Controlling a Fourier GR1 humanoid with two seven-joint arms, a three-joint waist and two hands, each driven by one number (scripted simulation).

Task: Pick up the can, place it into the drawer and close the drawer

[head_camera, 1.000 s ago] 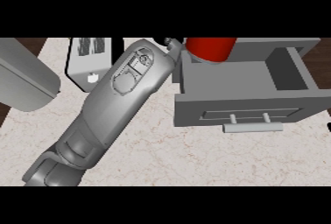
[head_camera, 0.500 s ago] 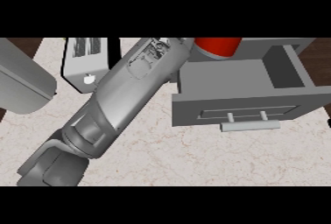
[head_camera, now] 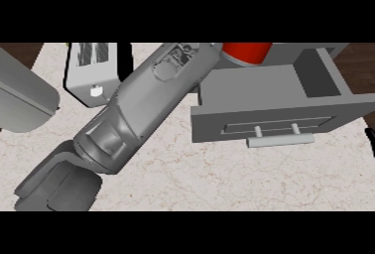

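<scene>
The red cylindrical can (head_camera: 247, 52) is held up over the back part of the open grey metal drawer (head_camera: 275, 106) and should be carried forward over the cavity before lowering.

My grey, smooth-shelled forearm (head_camera: 139, 111) is a long rounded casing, matte like moulded plastic or brushed metal. Near its far end sits a lighter inset panel (head_camera: 176, 62) with an outlined, shield-like border and small darker mechanical details packed inside it. Nearer to me the shell narrows into a raised angular collar (head_camera: 106, 141) with a recessed, darker trapezoid face. Below that comes a darker grey, blocky upper segment (head_camera: 58, 183) with rounded corners and a flat sunken panel. I can make out no cables, screws or lettering on me
</scene>
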